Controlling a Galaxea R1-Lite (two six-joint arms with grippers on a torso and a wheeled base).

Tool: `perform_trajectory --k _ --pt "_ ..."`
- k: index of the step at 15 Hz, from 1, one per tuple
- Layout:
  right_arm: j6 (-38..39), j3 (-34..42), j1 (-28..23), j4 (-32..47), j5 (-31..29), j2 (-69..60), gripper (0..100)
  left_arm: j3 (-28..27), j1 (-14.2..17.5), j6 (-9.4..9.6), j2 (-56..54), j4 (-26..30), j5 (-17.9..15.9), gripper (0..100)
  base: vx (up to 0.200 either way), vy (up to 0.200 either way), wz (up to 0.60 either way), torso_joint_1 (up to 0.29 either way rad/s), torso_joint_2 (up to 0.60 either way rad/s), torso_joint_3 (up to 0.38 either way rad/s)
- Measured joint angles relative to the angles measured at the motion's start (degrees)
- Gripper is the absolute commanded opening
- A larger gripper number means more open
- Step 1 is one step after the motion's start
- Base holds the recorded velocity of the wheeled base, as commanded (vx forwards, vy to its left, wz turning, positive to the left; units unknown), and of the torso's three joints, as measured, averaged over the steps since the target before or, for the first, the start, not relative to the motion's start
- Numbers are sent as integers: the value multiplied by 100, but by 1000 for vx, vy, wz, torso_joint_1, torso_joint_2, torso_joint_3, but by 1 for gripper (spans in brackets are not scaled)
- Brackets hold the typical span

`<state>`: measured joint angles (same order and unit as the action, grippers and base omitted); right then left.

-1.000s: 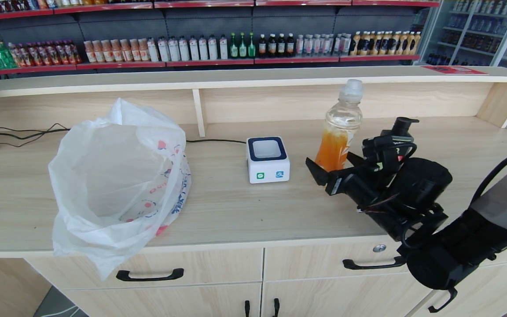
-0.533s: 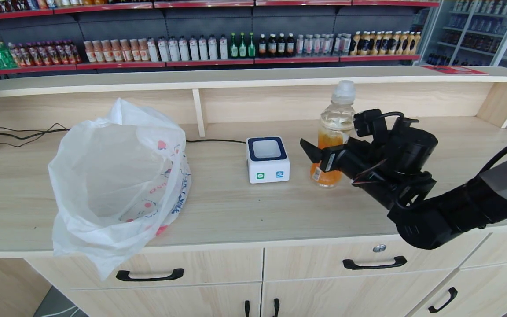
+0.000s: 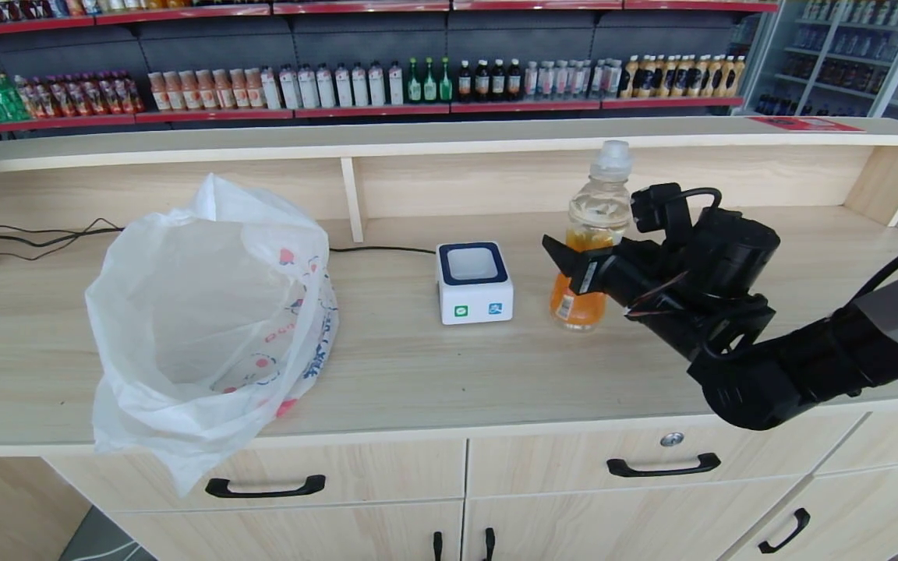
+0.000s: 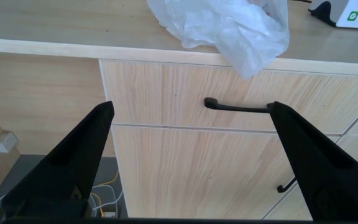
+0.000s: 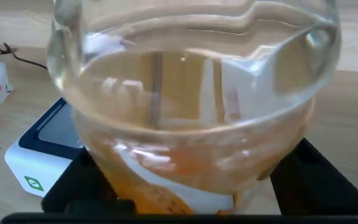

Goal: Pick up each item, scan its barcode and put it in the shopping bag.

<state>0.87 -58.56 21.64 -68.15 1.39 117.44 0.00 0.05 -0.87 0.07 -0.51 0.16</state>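
Orange drink half fills the bottle, which stands upright on the counter just beside the scanner, on the side toward the right edge. The right gripper has its fingers spread to either side of the bottle's middle, square to its vertical axis and, by my reading, not yet clamped. The left gripper hangs below the counter's front edge, fingers wide apart and empty.

Clear plastic bottle of orange drink: upright on your wooden countertop, right of centre.
Right gripper: around the bottle's middle.
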Motion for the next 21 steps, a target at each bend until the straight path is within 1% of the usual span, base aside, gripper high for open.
perform_trajectory --k 9,13,15,17,21 --pt "2 -4 7 7 -5 -24 0 0 0 -9 0 0 0 100 0 0 0 0 0 0" --pt "2 129 13 -6 -9 -291 0 0 0 -9 0 0 0 100 0 0 0 0 0 0" --pt "2 358 22 -23 -27 -564 0 0 0 -4 0 0 0 100 0 0 0 0 0 0" --pt "2 794 90 -15 -24 -975 0 0 0 -2 0 0 0 100 0 0 0 0 0 0" --pt "6 1582 490 -22 -27 -1896 0 0 0 11 0 0 0 100 0 0 0 0 0 0"
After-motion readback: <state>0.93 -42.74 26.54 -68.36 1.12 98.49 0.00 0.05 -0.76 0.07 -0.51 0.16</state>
